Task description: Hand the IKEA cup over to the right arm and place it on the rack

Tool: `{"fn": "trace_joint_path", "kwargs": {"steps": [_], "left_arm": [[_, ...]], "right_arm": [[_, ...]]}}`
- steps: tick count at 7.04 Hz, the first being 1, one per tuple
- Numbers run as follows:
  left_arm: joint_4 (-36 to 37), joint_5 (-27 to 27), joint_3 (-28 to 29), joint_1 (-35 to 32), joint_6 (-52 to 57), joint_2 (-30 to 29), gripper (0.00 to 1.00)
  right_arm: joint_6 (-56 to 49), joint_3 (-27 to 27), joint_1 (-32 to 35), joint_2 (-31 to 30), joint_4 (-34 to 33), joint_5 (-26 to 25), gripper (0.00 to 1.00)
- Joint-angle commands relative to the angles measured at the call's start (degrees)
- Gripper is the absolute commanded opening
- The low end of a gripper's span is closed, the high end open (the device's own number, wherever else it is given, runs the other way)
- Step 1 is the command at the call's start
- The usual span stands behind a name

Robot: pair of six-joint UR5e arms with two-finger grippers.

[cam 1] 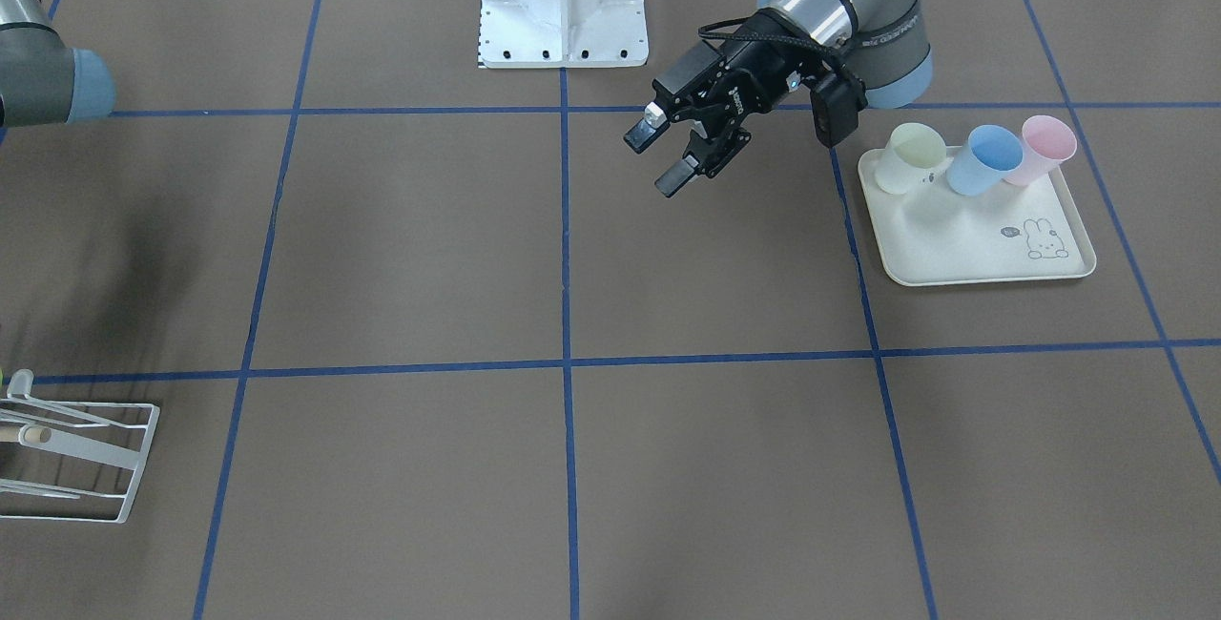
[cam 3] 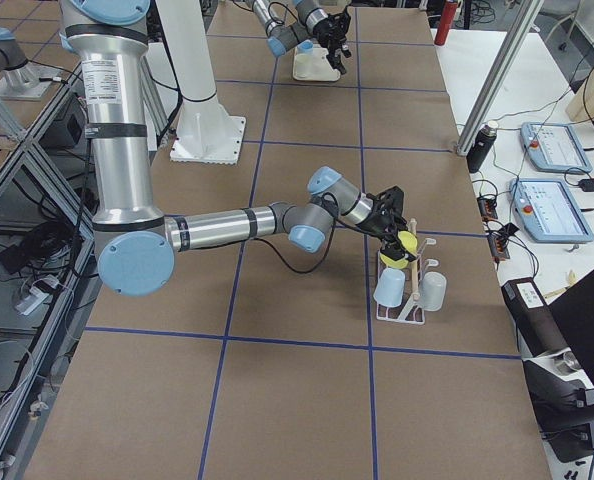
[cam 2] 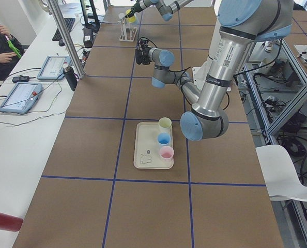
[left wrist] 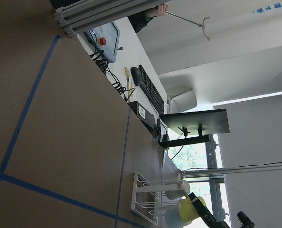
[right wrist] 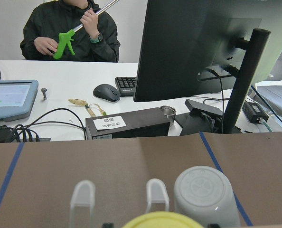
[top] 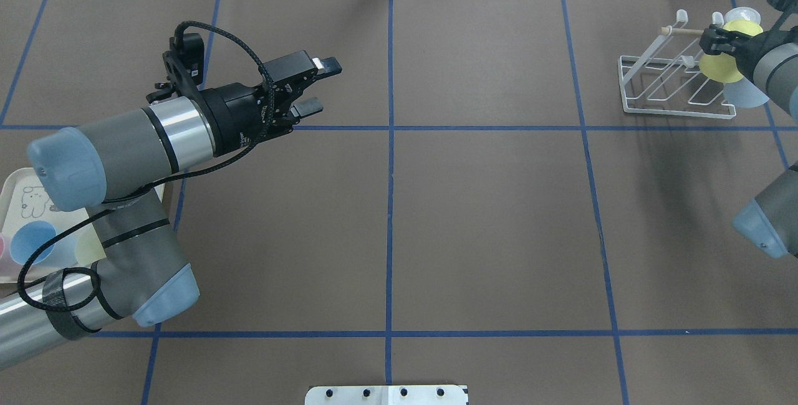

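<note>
At the white thin-wire rack [top: 672,110], the right fingers [top: 714,40] are clenched on a round yellow plastic IKEA cup [top: 723,68]. They hold it just above the rack's slanted rods, beside the pale wooden peg [top: 686,30]. A pale blue cup [cam 3: 389,287] and a greyish-white cup [cam 3: 433,290] already hang upside down on the rack, one on either side of the yellow one. Whether the held cup touches a rod yet cannot be told.

The hand-over looks done, and seating the cup is what remains. Well away from the rack, toward the other end of the surface, the left fingers [cam 1: 675,178] are spread apart and empty. They hang in the air near a cream rabbit-print tray [cam 1: 983,279] that carries three more cups.

The likely trouble is crowding:
- With neighbours close on both sides, a slightly off descent could nudge one of them off its rod.
- The yellow cup's rim could catch on a rod tip [right wrist: 156,190] instead of sliding over it.
- The rack looks light, so a sideways push might tip or shift it.
- Letting go before the cup is properly over a rod would let it drop and roll.
</note>
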Motion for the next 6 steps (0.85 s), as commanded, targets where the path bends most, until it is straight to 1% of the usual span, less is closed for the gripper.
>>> {"fn": "trace_joint_path", "kwargs": {"steps": [1,4,5,6], "left_arm": [[0.0,-0.1,0.0,0.0,0.0,0.0,0.99],[0.0,-0.1,-0.1,0.0,0.0,0.0,0.99],[0.0,-0.3,-0.6,0.0,0.1,0.0,0.99],[1.1,-1.6,-1.6,-0.5,0.2,0.7,0.99]], "right_arm": [[-0.2,-0.9,0.1,-0.1,0.3,0.1,1.0],[-0.5,-0.1,0.1,0.3,0.3,0.6,1.0],[-0.7,2.3,0.3,0.4,0.0,2.0,1.0],[-0.7,5.5,1.8,0.3,-0.7,6.1,1.0]]}}
